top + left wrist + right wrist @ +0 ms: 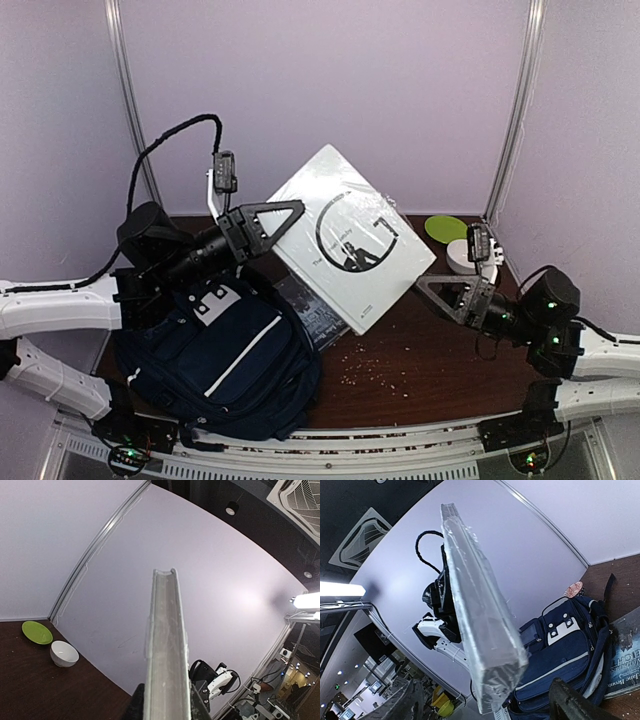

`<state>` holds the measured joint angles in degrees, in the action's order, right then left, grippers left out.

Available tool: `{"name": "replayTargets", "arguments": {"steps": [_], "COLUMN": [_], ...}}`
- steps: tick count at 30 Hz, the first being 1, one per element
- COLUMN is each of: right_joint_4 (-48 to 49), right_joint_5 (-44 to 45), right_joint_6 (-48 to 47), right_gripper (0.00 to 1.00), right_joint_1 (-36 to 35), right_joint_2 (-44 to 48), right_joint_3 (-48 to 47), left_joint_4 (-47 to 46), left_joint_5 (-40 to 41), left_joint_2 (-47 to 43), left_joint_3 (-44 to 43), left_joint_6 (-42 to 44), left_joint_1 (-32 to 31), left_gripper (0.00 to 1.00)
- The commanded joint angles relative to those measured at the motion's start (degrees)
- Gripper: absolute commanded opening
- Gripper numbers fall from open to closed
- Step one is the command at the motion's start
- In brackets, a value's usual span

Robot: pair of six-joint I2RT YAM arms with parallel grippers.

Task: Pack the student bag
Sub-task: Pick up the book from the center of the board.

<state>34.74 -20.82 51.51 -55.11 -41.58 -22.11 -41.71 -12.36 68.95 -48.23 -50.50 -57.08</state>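
**Lilac walls (400,90), dark table (420,350), and one book up in the air on a single hand.**

Top view: you had the white book (350,235) lifted clear of the table. The left gripper (290,215) was clamped on its left edge. The right gripper (428,288) was spread wide just beside the near-right corner, grasping nothing. The student bag (215,360) lay flat at the near left, under the left arm, so below and to the near side of the book. Its long axis ran roughly near to far, and your left arm was plainly the closer one.

Left wrist: the book's edge ran straight out between the fingers, pinched.

Right wrist: the fingers stood wide with the wrapped book's corner hanging between them, apparently untouched, and the bag lay beyond and lower. I couldn't tell whether the bag's mouth was open, and I'd judge the drop hinges on that.
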Motion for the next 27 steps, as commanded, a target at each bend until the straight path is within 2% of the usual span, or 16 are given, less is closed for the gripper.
{"name": "replayTargets", "arguments": {"steps": [1,3,6,9,13,14,16,17,18,23,25,27], "right_joint_4": [4.1,6.5,11.7,16.9,17.7,17.1,14.0,11.4,8.4,-16.5,-24.2,-28.6], "right_joint_5": [3.8,3.4,1.4,-0.2,-0.5,-0.1,0.7,1.3,2.2,11.9,16.0,18.9], "right_joint_6": [1.9,2.9,4.5,5.8,5.3,5.0,3.6,2.3,0.8,-9.2,-11.3,-11.9], "right_gripper": [0.83,0.73,0.51,0.29,0.00,0.00,0.00,0.00,0.00,0.00,0.00,0.00], "right_joint_1": [-1.1,-1.3,-1.5,-2.0,-2.6,-2.5,-2.5,-2.6,-2.6,-2.7,-2.6,-2.6], "right_joint_2": [-3.6,-6.1,-9.5,-11.8,-11.8,-11.1,-8.8,-7.2,-5.3,5.5,9.0,11.7], "right_joint_3": [-2.3,-2.9,-4.1,-5.3,-5.8,-5.5,-5.0,-4.9,-4.9,-5.4,-4.9,-3.9], "left_joint_4": [-13.2,-14.8,-18.4,-12.9,-4.7,-1.9,8.5,16.2,23.6,58.6,71.7,79.6], "left_joint_5": [2.2,1.6,0.9,3.5,6.5,6.7,8.4,10.4,12.7,27.8,33.8,35.8], "left_joint_2": [-0.2,0.9,2.5,1.7,-0.6,-1.4,-3.9,-5.7,-7.6,-15.5,-13.7,-9.2], "left_joint_3": [-1.9,-2.0,-0.8,0.2,1.4,1.4,1.3,1.3,1.5,1.6,-1.6,-4.9], "left_joint_6": [-4.1,-5.6,-7.8,-7.4,-4.5,-3.6,-1.1,0.0,1.2,5.2,5.5,6.2], "left_joint_1": [0.1,0.1,0.1,0.1,0.1,0.1,0.1,0.1,0.1,-4.0,-7.7,-11.2], "left_gripper": [0.00,0.00,0.00,0.00,0.00,0.21,0.77,0.91,0.97,0.98,0.98,0.97]}}
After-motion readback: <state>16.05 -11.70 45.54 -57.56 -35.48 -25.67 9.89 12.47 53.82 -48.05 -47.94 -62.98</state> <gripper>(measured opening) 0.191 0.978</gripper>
